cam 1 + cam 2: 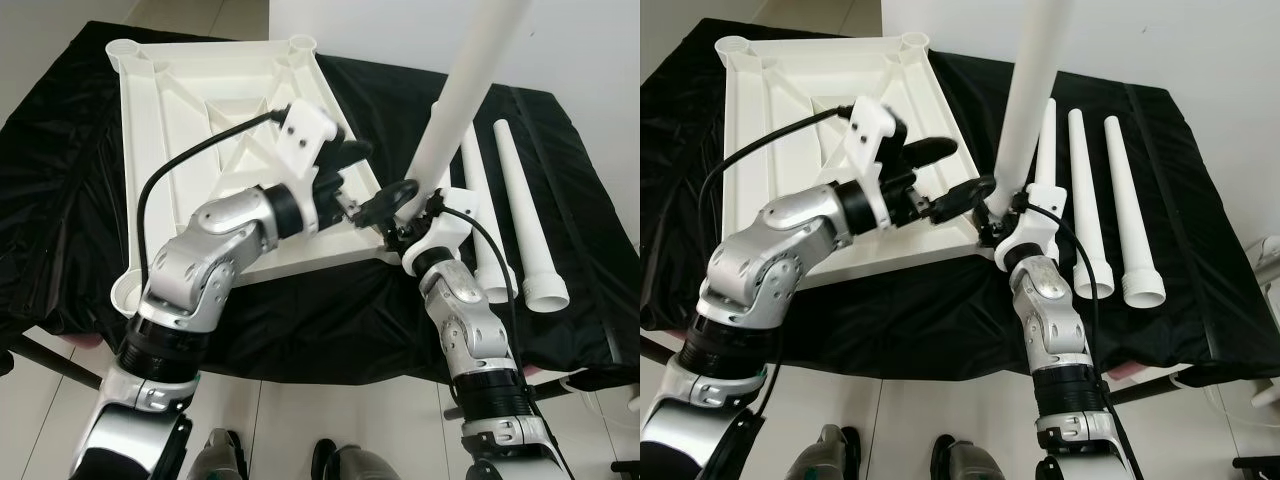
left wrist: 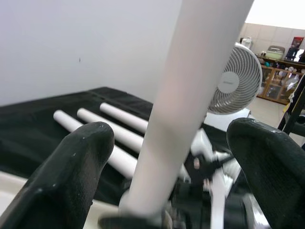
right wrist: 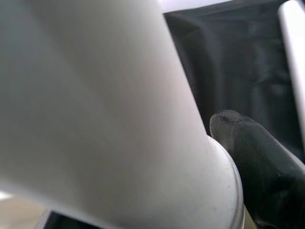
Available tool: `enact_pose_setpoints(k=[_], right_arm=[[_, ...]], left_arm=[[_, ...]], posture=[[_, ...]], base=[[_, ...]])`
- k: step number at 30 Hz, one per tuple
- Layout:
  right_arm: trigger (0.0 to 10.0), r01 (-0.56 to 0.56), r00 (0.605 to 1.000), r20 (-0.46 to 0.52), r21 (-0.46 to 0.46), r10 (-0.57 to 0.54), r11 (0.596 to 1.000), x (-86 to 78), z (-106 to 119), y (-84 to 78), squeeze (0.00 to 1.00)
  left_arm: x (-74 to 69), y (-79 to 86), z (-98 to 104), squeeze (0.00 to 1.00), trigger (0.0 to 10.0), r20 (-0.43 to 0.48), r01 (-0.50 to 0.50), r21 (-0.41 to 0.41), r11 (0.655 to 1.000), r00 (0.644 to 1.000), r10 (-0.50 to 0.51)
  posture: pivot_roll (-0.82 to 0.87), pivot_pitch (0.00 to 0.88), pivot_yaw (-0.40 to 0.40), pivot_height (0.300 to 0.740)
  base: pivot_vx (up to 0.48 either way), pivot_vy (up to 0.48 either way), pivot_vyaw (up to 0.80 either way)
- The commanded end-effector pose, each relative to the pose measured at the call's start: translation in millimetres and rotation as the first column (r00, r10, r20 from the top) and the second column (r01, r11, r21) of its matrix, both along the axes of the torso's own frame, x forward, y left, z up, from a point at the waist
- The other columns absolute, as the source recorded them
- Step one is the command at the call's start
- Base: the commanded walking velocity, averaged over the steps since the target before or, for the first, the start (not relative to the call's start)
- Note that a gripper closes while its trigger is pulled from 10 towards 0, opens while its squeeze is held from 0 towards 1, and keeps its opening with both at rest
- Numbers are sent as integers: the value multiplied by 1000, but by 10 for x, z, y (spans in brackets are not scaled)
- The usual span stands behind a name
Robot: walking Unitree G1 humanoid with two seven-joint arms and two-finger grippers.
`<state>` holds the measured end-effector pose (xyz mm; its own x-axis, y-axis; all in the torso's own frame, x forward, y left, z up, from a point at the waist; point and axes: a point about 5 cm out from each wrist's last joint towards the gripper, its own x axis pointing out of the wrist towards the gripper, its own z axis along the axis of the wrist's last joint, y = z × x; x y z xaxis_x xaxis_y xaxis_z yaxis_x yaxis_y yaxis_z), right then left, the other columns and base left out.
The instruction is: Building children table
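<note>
Smooth matt white plastic on the tabletop [image 1: 200, 90] and the legs [image 1: 1135, 215], slight sheen on the upright leg [image 1: 470, 85]. Wrinkly black cloth [image 1: 60, 200] over the bench, faintly shiny. Fingers [image 2: 78, 162] matt black, rubbery, lightly scuffed.

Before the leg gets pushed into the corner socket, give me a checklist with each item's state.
1. Right gripper grips the upright leg: ok.
2. Left gripper open around the leg, its fingers apart from it: ok.
3. Leg foot seated in the corner socket of the tabletop: cannot tell, the grippers hide it.
4. Leg straight up: not ok, it leans.
5. Three spare legs lie on the black cloth, clear of the arms: ok.
</note>
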<state>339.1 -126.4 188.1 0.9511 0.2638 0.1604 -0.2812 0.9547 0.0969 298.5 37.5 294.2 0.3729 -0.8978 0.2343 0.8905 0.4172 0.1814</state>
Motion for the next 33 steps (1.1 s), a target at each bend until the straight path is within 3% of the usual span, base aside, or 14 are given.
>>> enact_pose_setpoints(k=[1, 21, 22, 23, 24, 25, 33], right_arm=[[10000, -31, 999, -11, -3, 31, 1000, -21, -10, 8, 0], [10000, -128, 991, -43, -93, 124, 987, -55, -62, 89, 0], [10000, -132, 991, -45, -95, 129, 987, -58, -65, 95, 0], [10000, -132, 991, -45, -95, 129, 987, -58, -65, 95, 0], [10000, -134, 990, -46, -97, 130, 986, -59, -66, 95, 0], [10000, -133, 991, -46, -97, 129, 986, -57, -65, 92, 0], [10000, -143, 990, -35, -111, 139, 984, -55, -40, 82, 0]], left_arm=[[2, -48, 28, 0, 10000, 22, 3, -5, 1000, 1000, -3], [78, -230, 380, 0, 10000, 144, 17, -59, 998, 990, -8], [79, -234, 387, 0, 3451, 147, 18, -61, 998, 989, -9], [79, -234, 387, 0, 3451, 147, 18, -61, 998, 989, -9], [83, -243, 392, 0, 2510, 148, 22, -64, 998, 989, -12], [81, -245, 397, 0, 78, 146, 28, -69, 997, 989, -17], [91, -253, 420, 0, 0, 152, 32, -65, 997, 988, -22]], posture=[[106, 173, -98, 740], [104, 145, -91, 740], [104, 145, -91, 740], [104, 145, -91, 740], [104, 145, -91, 740], [104, 145, -91, 740], [104, 144, -86, 740]], base=[[0, 0, 0], [0, 0, 0], [0, 0, 0], [0, 0, 0], [0, 0, 0], [0, 0, 0], [0, 0, 0]])
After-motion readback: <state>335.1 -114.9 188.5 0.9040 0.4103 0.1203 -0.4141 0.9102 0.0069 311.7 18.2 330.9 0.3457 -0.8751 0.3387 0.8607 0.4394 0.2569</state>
